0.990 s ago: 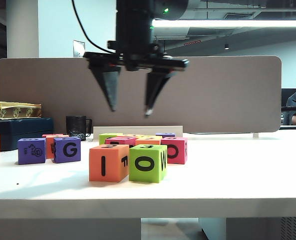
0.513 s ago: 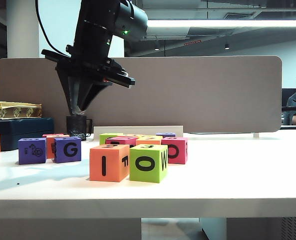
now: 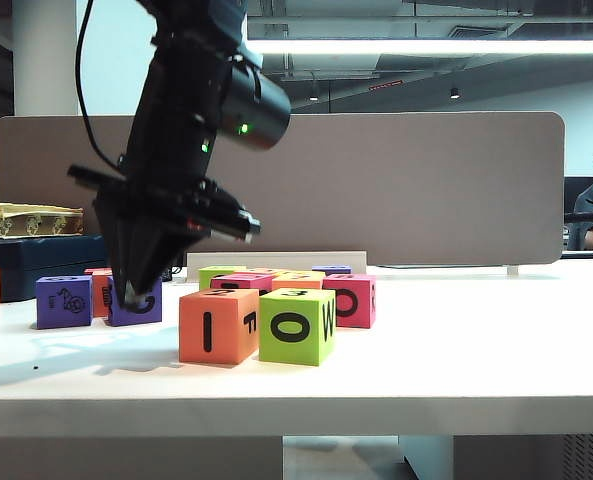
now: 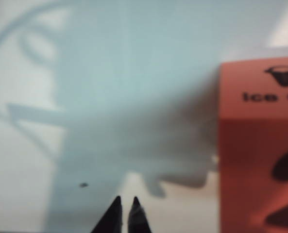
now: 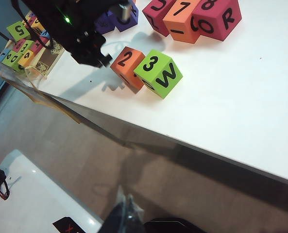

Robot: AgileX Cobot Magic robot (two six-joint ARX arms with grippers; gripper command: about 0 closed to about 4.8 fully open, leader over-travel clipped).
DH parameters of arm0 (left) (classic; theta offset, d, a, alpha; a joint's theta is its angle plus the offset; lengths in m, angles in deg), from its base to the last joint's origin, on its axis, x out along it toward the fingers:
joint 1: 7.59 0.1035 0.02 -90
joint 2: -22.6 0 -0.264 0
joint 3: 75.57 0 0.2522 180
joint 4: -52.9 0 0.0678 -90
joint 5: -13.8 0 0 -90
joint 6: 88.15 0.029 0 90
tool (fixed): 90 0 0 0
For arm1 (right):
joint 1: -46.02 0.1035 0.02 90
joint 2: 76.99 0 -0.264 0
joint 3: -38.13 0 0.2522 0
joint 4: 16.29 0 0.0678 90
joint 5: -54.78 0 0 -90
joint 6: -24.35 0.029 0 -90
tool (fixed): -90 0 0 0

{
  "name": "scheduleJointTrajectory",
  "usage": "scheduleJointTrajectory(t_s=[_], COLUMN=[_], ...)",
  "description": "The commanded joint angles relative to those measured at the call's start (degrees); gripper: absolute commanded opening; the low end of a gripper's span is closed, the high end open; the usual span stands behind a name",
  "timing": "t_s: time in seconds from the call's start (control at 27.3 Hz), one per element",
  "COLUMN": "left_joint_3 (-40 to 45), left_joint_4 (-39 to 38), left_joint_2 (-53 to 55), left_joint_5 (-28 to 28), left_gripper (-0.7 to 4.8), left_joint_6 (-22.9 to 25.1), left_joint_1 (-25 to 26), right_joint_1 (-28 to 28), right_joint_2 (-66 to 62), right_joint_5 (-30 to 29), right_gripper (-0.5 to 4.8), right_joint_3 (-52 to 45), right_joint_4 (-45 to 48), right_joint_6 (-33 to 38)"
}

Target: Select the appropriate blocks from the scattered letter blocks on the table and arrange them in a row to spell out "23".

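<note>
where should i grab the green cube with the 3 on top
From above, fingers on its O face and the opposite back face: the green cube sits flat, one side close to the orange cube. The left gripper, shut, hangs left of them in the exterior view; the right gripper is off the table edge.

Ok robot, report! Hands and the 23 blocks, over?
Left gripper shut, empty, low beside orange block. Right gripper off the table, jaws unclear. Green block close beside orange block, tops reading 23.
</note>
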Motion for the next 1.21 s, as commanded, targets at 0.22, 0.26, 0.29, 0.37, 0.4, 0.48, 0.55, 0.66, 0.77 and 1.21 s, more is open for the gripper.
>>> scheduleJointTrajectory(t_s=[0.22, 0.26, 0.29, 0.37, 0.4, 0.48, 0.55, 0.66, 0.77, 1.21], left_joint_3=[2.1, 2.1, 2.1, 2.1, 2.1, 2.1, 2.1, 2.1, 2.1, 0.1], left_joint_4=[9.2, 9.2, 9.1, 8.9, 8.8, 9.0, 9.1, 8.9, 9.0, 2.0], left_joint_2=[-0.2, -0.2, -0.2, -0.2, -0.2, -0.2, -0.2, -0.2, -0.2, -8.7], left_joint_5=[-9.9, -10.5, -10.8, -11.5, -11.8, -11.8, -12.4, -13.2, -13.2, -0.8], left_gripper=[0.17, 0.17, 0.17, 0.17, 0.17, 0.17, 0.17, 0.17, 0.17, 0.17], left_joint_6=[0.2, 0.4, 0.8, 1.5, 1.5, 1.8, 2.6, 2.6, 2.6, 4.3], left_joint_1=[-0.2, -0.2, -0.2, -0.2, -0.2, -0.2, -0.3, -0.3, -0.6, -1.0], right_joint_1=[0.0, 0.0, 0.0, 0.0, 0.0, 0.0, 0.0, 0.0, 0.0, 0.0], right_joint_2=[0.0, 0.0, 0.0, 0.0, 0.0, 0.0, 0.0, 0.0, 0.0, 0.0], right_joint_5=[-0.1, -0.1, -0.1, -0.1, -0.1, -0.1, -0.1, -0.1, -0.1, -0.1], right_gripper=[-0.01, -0.01, -0.01, -0.01, -0.01, -0.01, -0.01, -0.01, -0.01, -0.01], right_joint_3=[0.1, 0.1, 0.1, 0.1, 0.1, 0.1, 0.1, 0.1, 0.1, 0.2], right_joint_4=[0.6, 0.6, 0.6, 0.6, 0.6, 0.6, 0.6, 0.6, 0.6, 0.6], right_joint_6=[-0.2, -0.2, -0.2, -0.2, -0.2, -0.2, -0.2, -0.2, -0.2, -0.2])
